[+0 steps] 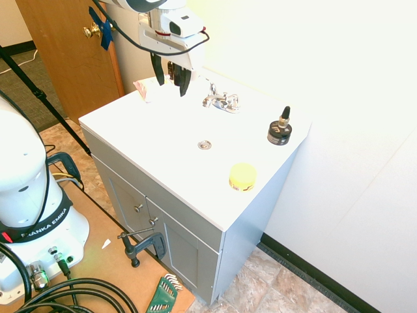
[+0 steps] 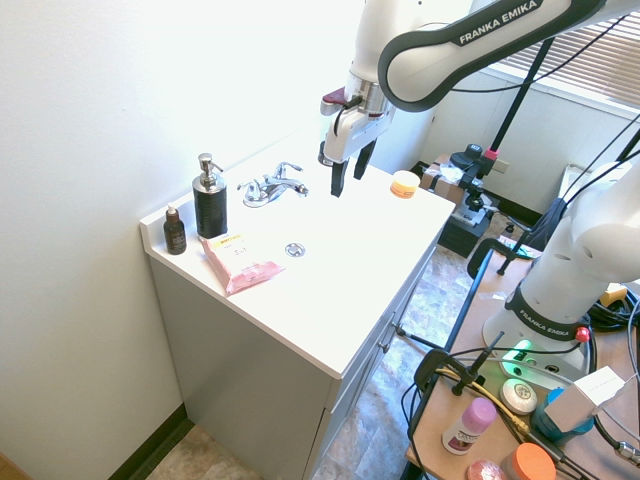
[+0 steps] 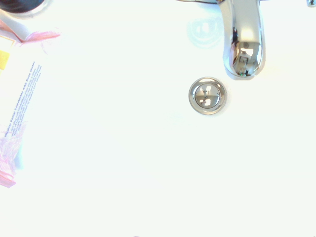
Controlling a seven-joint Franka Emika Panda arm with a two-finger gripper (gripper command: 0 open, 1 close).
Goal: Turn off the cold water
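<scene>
A chrome two-handle faucet (image 1: 220, 100) (image 2: 272, 186) stands at the back of the white sink top. Its spout (image 3: 243, 39) reaches out over the basin near the round metal drain (image 3: 207, 95) (image 1: 204, 145) (image 2: 295, 249). My gripper (image 1: 171, 79) (image 2: 338, 172) hangs open above the basin, to one side of the faucet and higher than its handles, touching nothing. Nothing is between the fingers. I cannot make out a stream of water in the bright white basin.
A pink wipes packet (image 2: 240, 262) (image 3: 19, 98), a black soap dispenser (image 2: 210, 200) and a small brown bottle (image 2: 175, 232) sit at one end of the counter. A yellow round tub (image 1: 242, 177) (image 2: 404, 183) sits at the other end. The wall runs behind the faucet.
</scene>
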